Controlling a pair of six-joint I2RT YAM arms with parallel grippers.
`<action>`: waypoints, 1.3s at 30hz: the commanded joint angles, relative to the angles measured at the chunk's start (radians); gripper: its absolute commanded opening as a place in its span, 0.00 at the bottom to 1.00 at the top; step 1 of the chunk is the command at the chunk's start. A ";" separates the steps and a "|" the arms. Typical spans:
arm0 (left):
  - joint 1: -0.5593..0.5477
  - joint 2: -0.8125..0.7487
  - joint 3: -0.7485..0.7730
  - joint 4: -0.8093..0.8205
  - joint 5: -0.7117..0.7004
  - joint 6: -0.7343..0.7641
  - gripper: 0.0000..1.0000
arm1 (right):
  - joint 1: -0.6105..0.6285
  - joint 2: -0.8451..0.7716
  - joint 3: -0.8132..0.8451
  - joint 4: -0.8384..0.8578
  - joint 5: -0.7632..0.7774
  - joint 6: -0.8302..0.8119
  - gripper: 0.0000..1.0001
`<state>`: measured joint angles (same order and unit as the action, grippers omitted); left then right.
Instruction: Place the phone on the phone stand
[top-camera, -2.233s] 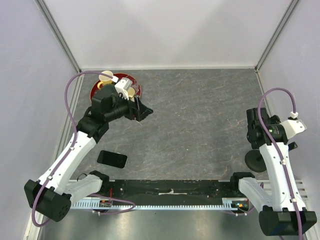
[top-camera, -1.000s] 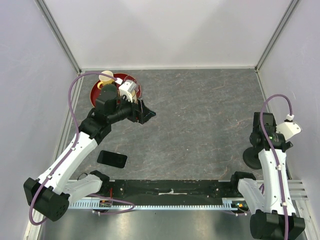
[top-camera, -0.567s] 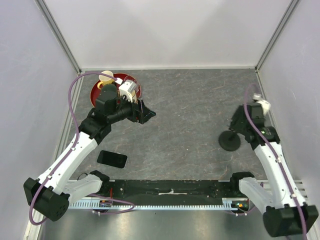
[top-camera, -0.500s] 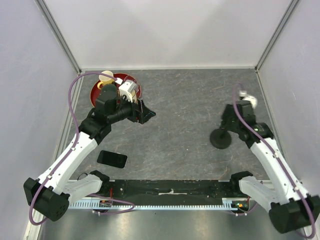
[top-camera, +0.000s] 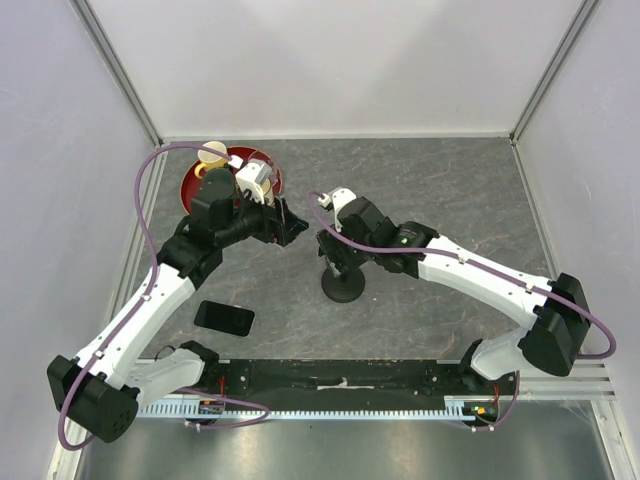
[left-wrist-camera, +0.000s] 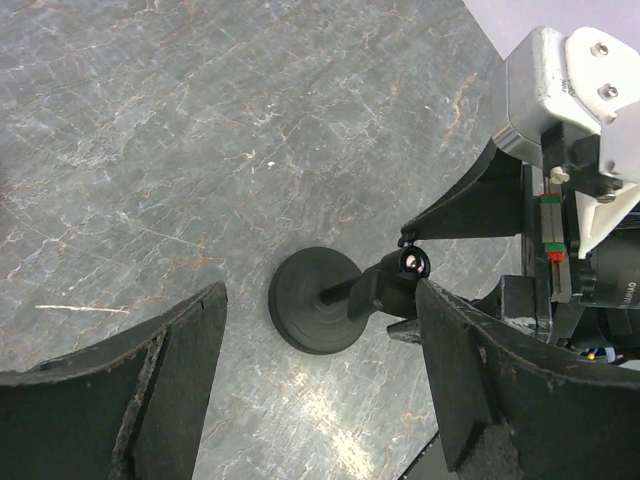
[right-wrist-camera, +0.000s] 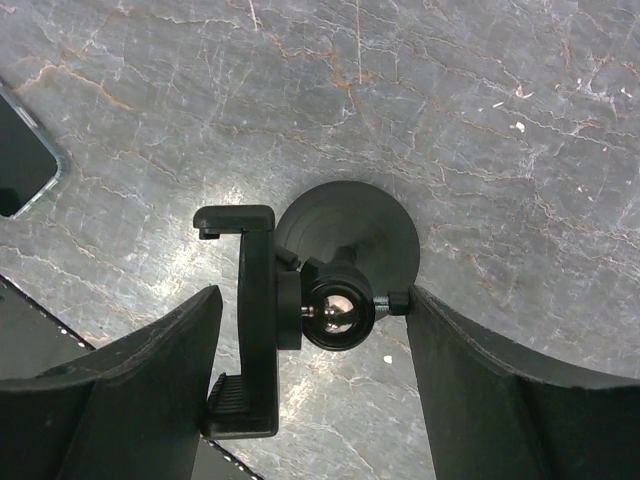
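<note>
The phone (top-camera: 224, 318) lies flat on the grey table near the left arm's base; one corner of it shows in the right wrist view (right-wrist-camera: 20, 150). The phone stand (top-camera: 343, 284) stands at mid-table with its disc base on the surface. My right gripper (top-camera: 338, 250) is shut on the stand's head: in the right wrist view (right-wrist-camera: 313, 295) one finger presses the clamp bracket (right-wrist-camera: 250, 320) and the other the side screw. My left gripper (top-camera: 290, 222) is open and empty, hovering left of the stand. It looks down on the stand's base (left-wrist-camera: 315, 300).
A red bowl (top-camera: 192, 180) holding small cups sits at the back left, behind the left gripper. A black rail (top-camera: 340, 375) runs along the table's near edge. Pale walls close in the left, right and back sides.
My right arm has carried the phone stand from the far right edge across to mid-table, close to the left gripper. The left arm and the phone have hardly moved.
</note>
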<state>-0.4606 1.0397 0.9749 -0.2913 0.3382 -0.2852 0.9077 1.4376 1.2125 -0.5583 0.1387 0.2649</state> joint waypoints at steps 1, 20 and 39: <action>-0.004 -0.013 -0.002 0.007 -0.057 0.040 0.82 | -0.006 0.020 0.019 -0.041 -0.077 -0.073 0.00; -0.004 0.008 0.002 0.004 -0.044 0.026 0.84 | 0.114 -0.040 0.039 -0.075 0.090 0.076 0.98; -0.004 0.036 0.005 0.006 0.013 0.021 0.84 | 0.146 -0.095 -0.001 -0.181 0.278 0.195 0.98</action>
<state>-0.4606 1.0626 0.9749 -0.3046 0.3092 -0.2825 1.0519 1.3949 1.2182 -0.7319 0.3592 0.4335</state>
